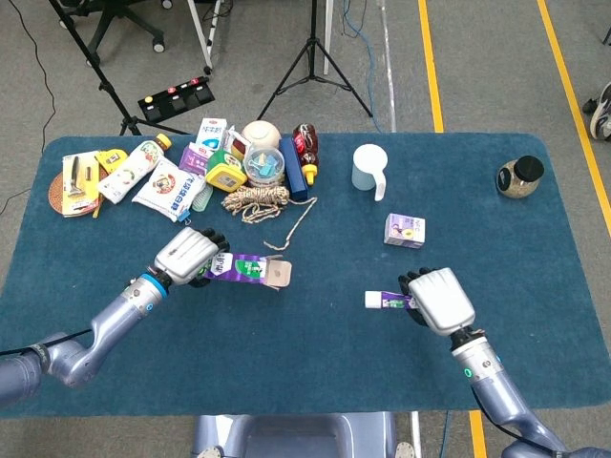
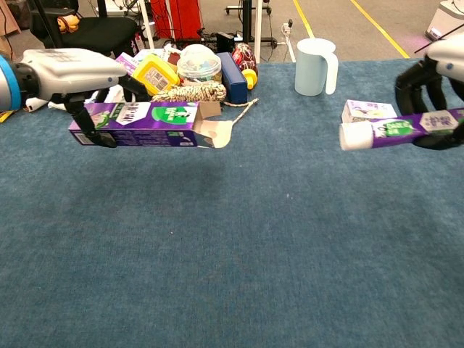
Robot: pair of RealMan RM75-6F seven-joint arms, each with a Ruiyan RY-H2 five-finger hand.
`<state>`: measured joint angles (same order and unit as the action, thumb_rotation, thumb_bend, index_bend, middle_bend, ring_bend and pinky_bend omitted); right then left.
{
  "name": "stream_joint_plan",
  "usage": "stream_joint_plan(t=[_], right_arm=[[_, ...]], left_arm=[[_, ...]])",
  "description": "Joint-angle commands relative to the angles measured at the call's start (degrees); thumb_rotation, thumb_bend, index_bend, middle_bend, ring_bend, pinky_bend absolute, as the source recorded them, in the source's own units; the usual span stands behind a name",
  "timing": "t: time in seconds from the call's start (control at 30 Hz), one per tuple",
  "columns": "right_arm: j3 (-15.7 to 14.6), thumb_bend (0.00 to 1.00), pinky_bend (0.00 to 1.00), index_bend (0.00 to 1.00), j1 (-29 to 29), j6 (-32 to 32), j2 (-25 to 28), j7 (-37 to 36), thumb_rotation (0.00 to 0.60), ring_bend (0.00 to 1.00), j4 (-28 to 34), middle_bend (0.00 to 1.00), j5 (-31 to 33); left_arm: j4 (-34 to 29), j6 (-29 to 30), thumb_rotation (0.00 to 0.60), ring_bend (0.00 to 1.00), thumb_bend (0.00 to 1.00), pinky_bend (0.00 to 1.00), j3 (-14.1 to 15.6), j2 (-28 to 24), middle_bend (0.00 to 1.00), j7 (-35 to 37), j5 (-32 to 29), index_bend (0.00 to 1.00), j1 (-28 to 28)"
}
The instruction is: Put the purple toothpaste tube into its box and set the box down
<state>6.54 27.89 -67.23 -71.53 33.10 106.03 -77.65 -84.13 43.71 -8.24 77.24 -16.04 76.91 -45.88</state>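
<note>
My left hand [image 1: 188, 256] [image 2: 69, 71] grips the long purple toothpaste box [image 1: 244, 269] [image 2: 138, 123] and holds it level above the table, its open flap end [image 2: 216, 131] facing right. In my right hand [image 1: 437, 300] [image 2: 436, 72] is the purple toothpaste tube [image 1: 386, 301] [image 2: 395, 128], lying level in the air with its white cap [image 2: 354, 135] pointing left at the box. A wide gap lies between the cap and the box's open end.
A heap of packets, jars, bottles and a coiled rope [image 1: 256, 199] fills the back left of the blue table [image 1: 315, 363]. A pale mug [image 1: 368, 170] and a small purple carton [image 1: 405, 230] stand behind the tube. A dark-lidded jar [image 1: 519, 176] sits far right.
</note>
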Motion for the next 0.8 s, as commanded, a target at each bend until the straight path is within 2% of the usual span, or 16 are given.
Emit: stream_joint_plan(t=[0.03, 0.2, 0.53, 0.8], right_arm=[[2.5, 0.45, 0.67, 0.61, 1.9, 0.6, -0.4, 2.8, 0.600, 0.58, 4.8, 0.60, 3.6], [3.8, 0.45, 0.68, 0.61, 3.1, 0.3, -1.1, 5.7, 0.600, 0.59, 7.4, 0.60, 7.1], [3.8, 0.46, 0.69, 0.61, 5.2, -0.7, -4.6, 11.6, 0.600, 0.59, 7.4, 0.61, 13.3], [4.1, 0.46, 0.69, 0.62, 7.1, -1.6, -6.6, 14.3, 0.600, 0.59, 7.9, 0.61, 16.2]], left_arm=[[-6.1, -0.4, 0.600, 0.27, 0.21, 0.51, -1.4, 0.2, 0.33, -8.0, -7.4, 0.42, -1.9], [-9.0, 0.4, 0.600, 0.27, 0.21, 0.51, -1.4, 0.9, 0.34, -12.2, -12.5, 0.42, -3.1], [-13.2, 3.2, 0.600, 0.27, 0.23, 0.51, -0.5, 2.0, 0.34, -19.2, -21.4, 0.42, -6.1], [-14.0, 4.4, 0.600, 0.27, 0.23, 0.51, 0.2, 3.4, 0.34, -21.0, -25.5, 0.42, -8.2]])
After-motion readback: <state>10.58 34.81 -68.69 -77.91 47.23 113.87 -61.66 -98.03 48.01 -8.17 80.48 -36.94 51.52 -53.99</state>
